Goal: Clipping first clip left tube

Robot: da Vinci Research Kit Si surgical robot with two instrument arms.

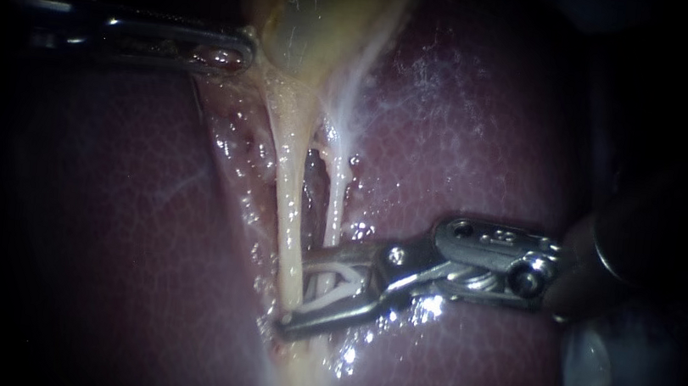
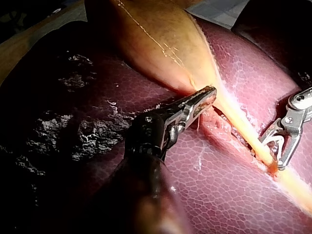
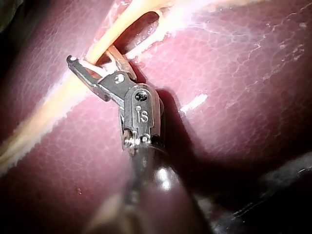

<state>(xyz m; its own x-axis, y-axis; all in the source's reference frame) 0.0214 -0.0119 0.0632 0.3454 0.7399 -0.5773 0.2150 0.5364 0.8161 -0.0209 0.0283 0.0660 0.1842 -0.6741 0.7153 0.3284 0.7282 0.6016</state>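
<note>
Two pale tubes run down from the gallbladder (image 1: 320, 11) over the liver (image 1: 494, 149): the thicker left tube (image 1: 290, 204) and the thinner right tube (image 1: 334, 209). My right instrument (image 1: 297, 292) comes in from the right. Its jaws stand open with a white clip (image 1: 332, 290) seated in them, and the left tube passes between their tips. In the right wrist view the tube (image 3: 100, 48) crosses the gap of the right instrument (image 3: 93, 56). My left instrument (image 1: 244, 50) is shut on the gallbladder's lower edge, seen also in its own view as the left instrument (image 2: 207, 95).
Wet, frayed tissue (image 1: 238, 148) lies along the left side of the tubes. The dark shaft (image 1: 653, 251) of the right instrument fills the right edge. In the left wrist view the right instrument (image 2: 270, 155) sits ahead of my left one, at the tube (image 2: 243, 131).
</note>
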